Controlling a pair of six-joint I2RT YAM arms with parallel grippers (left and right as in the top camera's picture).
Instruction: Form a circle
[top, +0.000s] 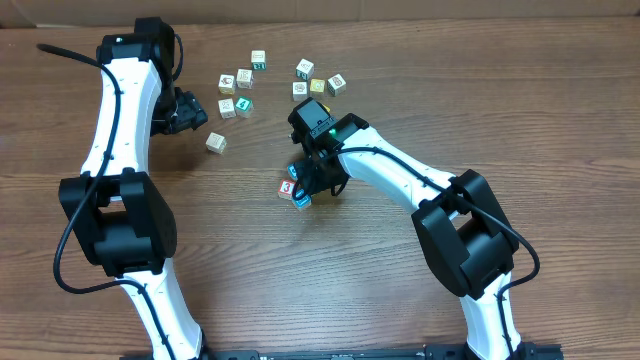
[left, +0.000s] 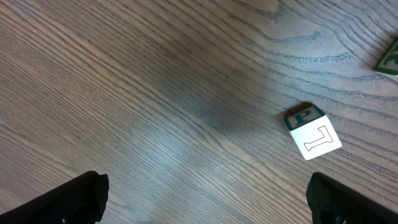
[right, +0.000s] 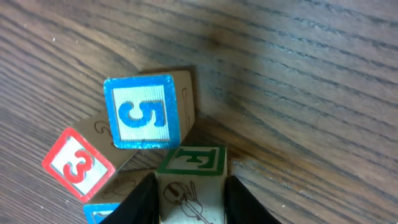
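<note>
Cubes gather into the circle (top: 296, 186) just short of the table's (top: 540, 100) centre, at 6 o'clock from the loose cubes (top: 305, 68) scattered along the far side.

I have the right gripper (right: 191, 200) down over the cluster. Its two fingers are closed against opposite sides of the green-F cube (right: 191, 160), with no gap showing on either side in the wrist view. From that cube the blue 5 cube (right: 148, 112) sits at 11 o'clock, corner to corner with it. The red 3 cube (right: 78, 163) lies at 9 o'clock, and a second blue cube (right: 98, 213) peeks in at 8 o'clock. The left gripper (top: 190, 112) hangs with its jaws wide apart and nothing in them, near a lone P cube (left: 313, 132) and well clear of the ring.

By my reading, the step in hand is seating the held cube to close the ring. To do it well, I would nudge it in slowly and square, keeping it flat on the wood. The neighbours are tightly packed, so a fast push could knock the blue 5 out of line. I would part the fingers gently and lift straight up, so nothing drags.
</note>
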